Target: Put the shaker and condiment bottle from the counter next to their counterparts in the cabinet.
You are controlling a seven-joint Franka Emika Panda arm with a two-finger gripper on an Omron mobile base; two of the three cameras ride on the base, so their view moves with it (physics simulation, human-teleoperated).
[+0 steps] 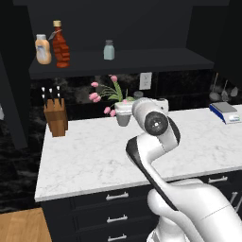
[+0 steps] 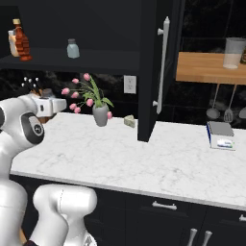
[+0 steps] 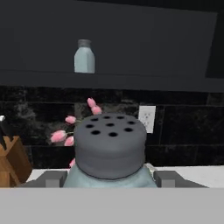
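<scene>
Tool [image 3: 109, 179]: clamping on the shaker [image 3: 109, 146], a finger [image 3: 52, 179] sitting at each side of it, above the worktop [image 1: 94, 156].
Condiment bottle [image 1: 60, 45]: standing on the cabinet [image 1: 142, 61] shelf, just beside the orange bottle [image 1: 43, 49].
Twin shaker [image 1: 109, 50]: standing apart on that shelf.

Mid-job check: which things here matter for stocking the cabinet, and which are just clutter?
Job:
- shaker between the end effector fingers
- twin shaker on the cabinet shelf
- condiment bottle, on the shelf beside the orange bottle

Lying about:
- knife block
- tulip vase
- scale
- hanging utensils
</scene>
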